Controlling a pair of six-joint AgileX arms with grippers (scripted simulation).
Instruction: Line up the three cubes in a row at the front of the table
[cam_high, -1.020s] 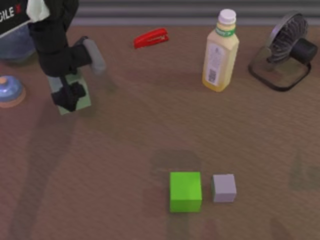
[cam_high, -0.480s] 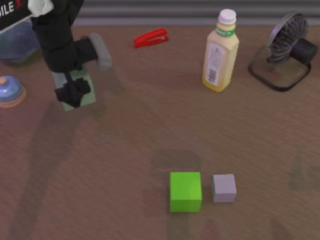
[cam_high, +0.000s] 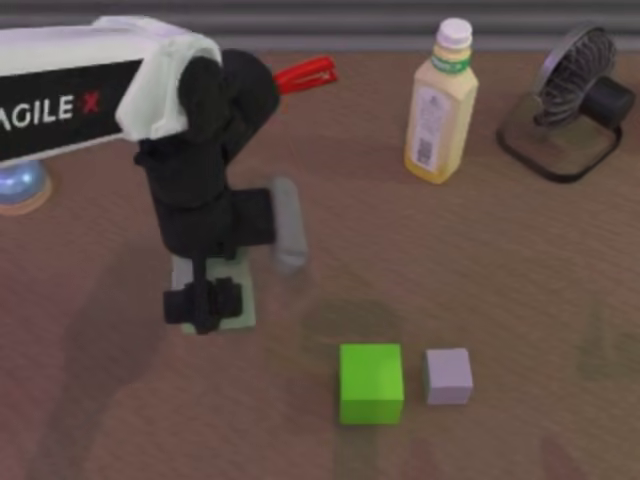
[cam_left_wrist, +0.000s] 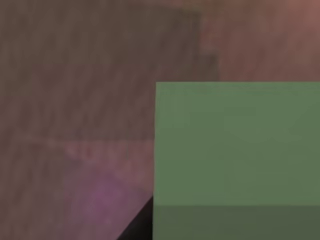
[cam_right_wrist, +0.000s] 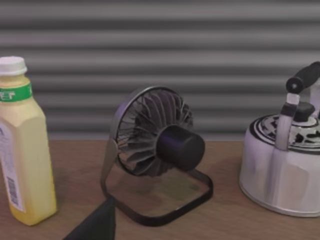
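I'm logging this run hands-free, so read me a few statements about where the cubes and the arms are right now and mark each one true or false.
1. The left gripper is closed on the sage-green cube. True.
2. The lime-green cube and the lavender cube sit side by side near the front of the table. True.
3. The lavender cube is the largest of the three. False: it is the smallest.
4. The sage-green cube sits to the right of the lavender cube. False: it is to the left of the lime-green cube.
5. The right gripper is over the lime-green cube. False: no right gripper shows in the top view.
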